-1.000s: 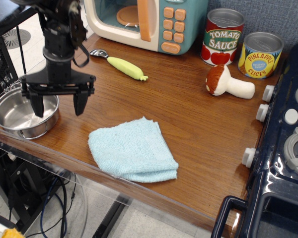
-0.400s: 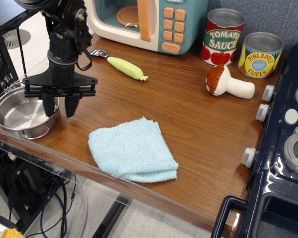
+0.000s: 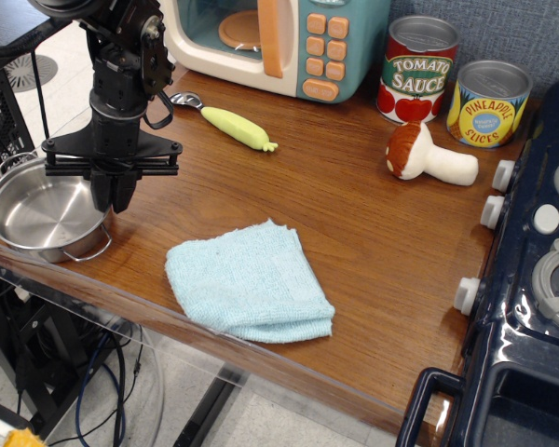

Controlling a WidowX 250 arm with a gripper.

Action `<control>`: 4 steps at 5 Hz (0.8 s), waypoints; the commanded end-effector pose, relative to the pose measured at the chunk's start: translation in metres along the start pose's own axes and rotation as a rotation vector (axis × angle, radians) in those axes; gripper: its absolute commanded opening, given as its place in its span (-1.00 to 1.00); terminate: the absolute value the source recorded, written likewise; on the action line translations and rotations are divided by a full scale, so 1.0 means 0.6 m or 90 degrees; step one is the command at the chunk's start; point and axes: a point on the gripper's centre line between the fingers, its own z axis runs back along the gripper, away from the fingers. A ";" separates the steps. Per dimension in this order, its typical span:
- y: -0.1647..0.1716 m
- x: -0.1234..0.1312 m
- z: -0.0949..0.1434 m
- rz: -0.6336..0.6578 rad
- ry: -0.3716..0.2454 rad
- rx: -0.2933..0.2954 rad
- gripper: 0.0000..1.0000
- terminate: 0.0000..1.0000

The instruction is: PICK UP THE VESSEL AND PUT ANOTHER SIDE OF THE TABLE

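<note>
The vessel, a shallow shiny steel pot with thin wire loop handles, sits at the far left front corner of the brown wooden table. My gripper points down at a slant over the pot's right rim. Its two black fingers are drawn together on that rim, which they partly hide. The pot's base looks to rest on the table or just above it; I cannot tell which.
A folded light-blue cloth lies right of the pot near the front edge. A toy microwave, a yellow-handled utensil, a tomato sauce can, a pineapple can and a plush mushroom stand at the back. A dark blue toy stove fills the right side.
The fingers went from wide apart astride the pot's right rim to closed together on it. The pot has shifted slightly, with its front handle now showing.
</note>
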 end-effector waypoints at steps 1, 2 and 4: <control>-0.011 0.018 0.048 0.005 -0.042 -0.023 -1.00 -1.00; -0.024 0.016 0.079 -0.001 -0.066 -0.032 -1.00 -1.00; -0.090 -0.010 0.167 -0.049 -0.091 -0.137 -1.00 -1.00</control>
